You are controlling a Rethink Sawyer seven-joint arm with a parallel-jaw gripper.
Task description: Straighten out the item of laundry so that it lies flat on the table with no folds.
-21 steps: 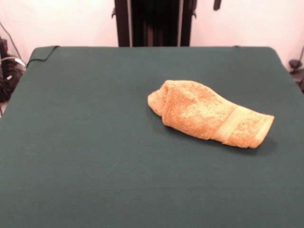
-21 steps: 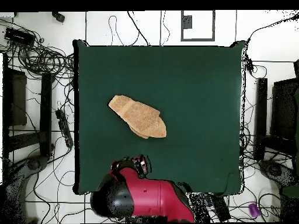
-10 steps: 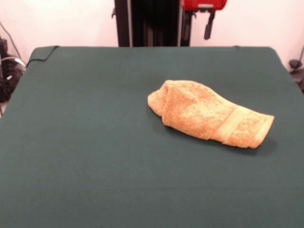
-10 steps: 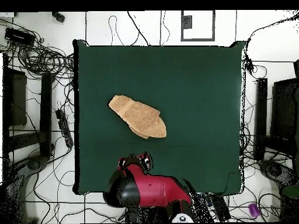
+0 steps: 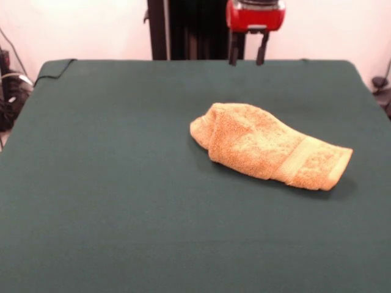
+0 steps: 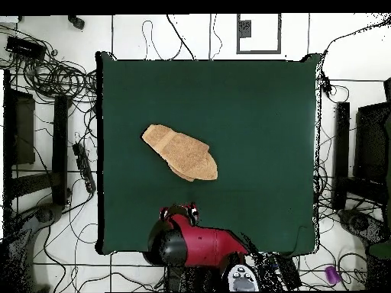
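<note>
Gripper [image 5: 247, 60]: two dark fingers hanging parted below a red housing, nothing between them; sits at 12 o'clock over the far table edge in the front view, well apart from the cloth.

Towel [image 5: 269, 145]: golden-orange terry, bunched and folded over itself into a tapered bundle. Lies right of table centre in the front view, long axis running from 10 o'clock to 4 o'clock. Woven band [image 5: 297, 160] near the hem at the 4 o'clock end; rounded rolled end at 10 o'clock. Overhead view places it left of centre [image 6: 181, 152].

Table [image 5: 110, 183]: dark green cloth, broad on all sides of the towel.

Handling note, as judgement: best to pinch a single top layer at the hemmed end, not the whole bundle; lift low and draw outward toward open table so the folds peel apart rather than drag.
</note>
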